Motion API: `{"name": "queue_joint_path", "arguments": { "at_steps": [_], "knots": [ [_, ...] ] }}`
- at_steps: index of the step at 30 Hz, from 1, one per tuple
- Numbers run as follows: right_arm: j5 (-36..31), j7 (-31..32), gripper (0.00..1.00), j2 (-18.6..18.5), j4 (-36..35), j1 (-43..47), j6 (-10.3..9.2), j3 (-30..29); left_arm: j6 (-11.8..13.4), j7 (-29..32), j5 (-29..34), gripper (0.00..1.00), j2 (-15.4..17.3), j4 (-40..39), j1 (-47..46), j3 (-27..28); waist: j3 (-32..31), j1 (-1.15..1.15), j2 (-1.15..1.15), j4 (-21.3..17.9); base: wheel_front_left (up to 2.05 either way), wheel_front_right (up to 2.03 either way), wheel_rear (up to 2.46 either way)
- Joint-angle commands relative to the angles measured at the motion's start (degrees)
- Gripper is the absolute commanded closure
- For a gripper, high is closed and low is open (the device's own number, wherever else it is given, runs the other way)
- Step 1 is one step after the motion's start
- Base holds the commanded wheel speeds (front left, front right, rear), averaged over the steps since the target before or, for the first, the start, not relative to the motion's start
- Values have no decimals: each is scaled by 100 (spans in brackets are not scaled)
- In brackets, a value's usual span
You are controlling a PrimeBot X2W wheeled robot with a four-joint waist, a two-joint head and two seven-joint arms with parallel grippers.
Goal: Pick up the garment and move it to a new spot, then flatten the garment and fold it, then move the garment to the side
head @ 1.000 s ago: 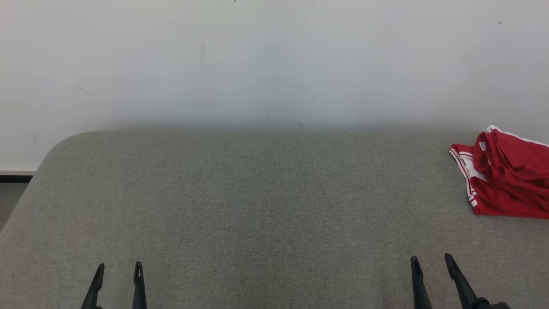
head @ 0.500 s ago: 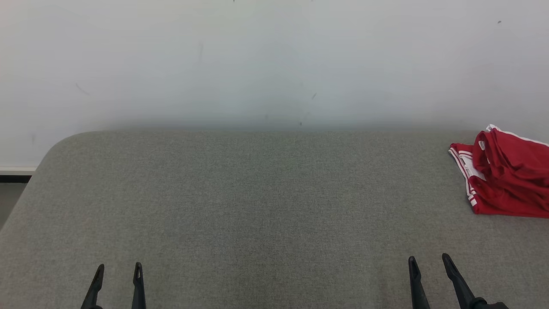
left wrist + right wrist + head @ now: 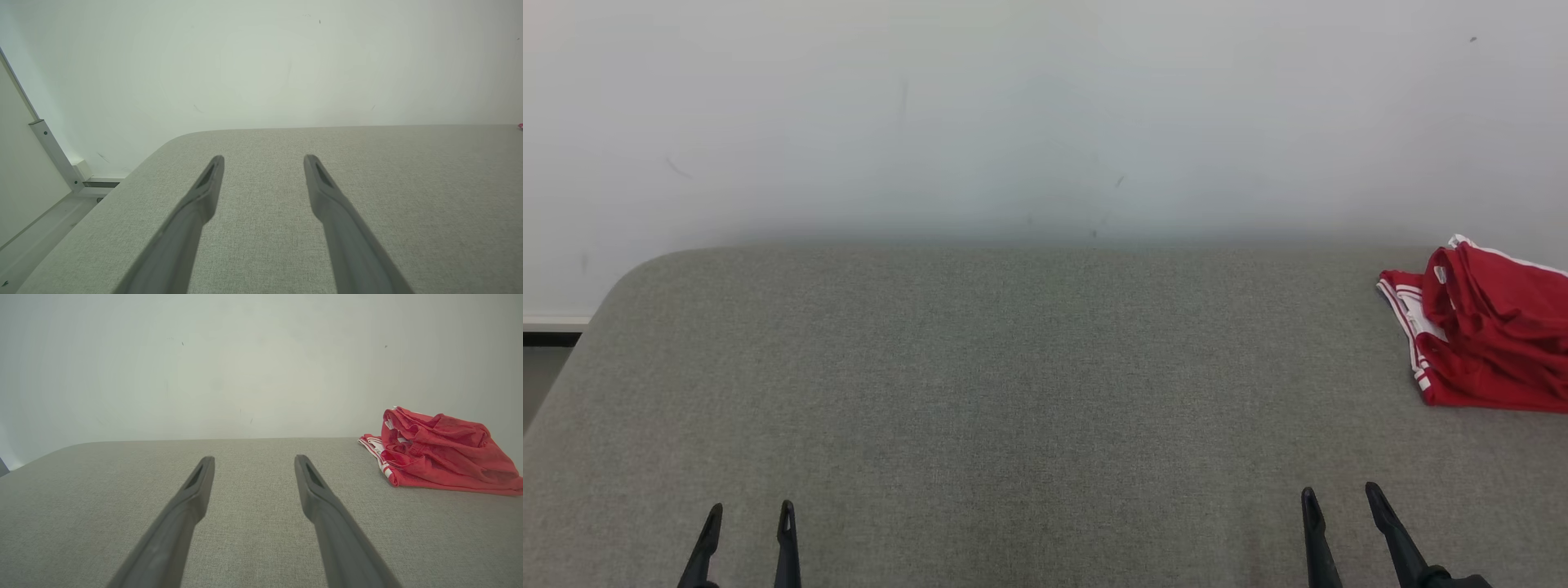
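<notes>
The garment is red with white stripes along one edge, lying crumpled in a heap at the far right of the grey fabric surface, partly cut off by the head view's right edge. The right wrist view shows the same red garment ahead and to the right of my fingers. My right gripper is open and empty near the front edge, well short of the garment; its fingers stand apart in the wrist view. My left gripper is open and empty at the front left.
A white wall rises right behind the grey surface. The surface has a rounded far-left corner, beyond which a strip of floor and baseboard shows. A pale panel with a metal rail stands left of the surface.
The head view has shifted very slightly. The garment and both grippers stay in place.
</notes>
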Motion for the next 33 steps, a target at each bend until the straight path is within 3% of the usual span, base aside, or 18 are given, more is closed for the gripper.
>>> {"name": "queue_joint_path", "arguments": {
  "at_steps": [1,19,20,25,33],
  "knots": [
    [31,-34,0,20,3,2,-17,-3,16,5,-52,0,25,3,34,-8,1,0,0,1,0,0,0],
    [32,-31,0,21,16,38,-17,46,52,41,-139,0,84,-53,80,-104,9,0,0,26,0,0,0],
    [7,-3,100,0,24,1,0,36,36,33,-74,100,62,-20,13,-101,9,0,0,25,0,0,0],
    [58,44,100,2,300,58,0,36,18,51,-109,100,-29,262,79,-106,12,0,0,23,0,0,0],
    [1040,263,100,-9,381,-128,-1,6,-54,291,-1035,100,-88,315,-73,3,39,0,0,-3,0,0,0]
  ]
}}
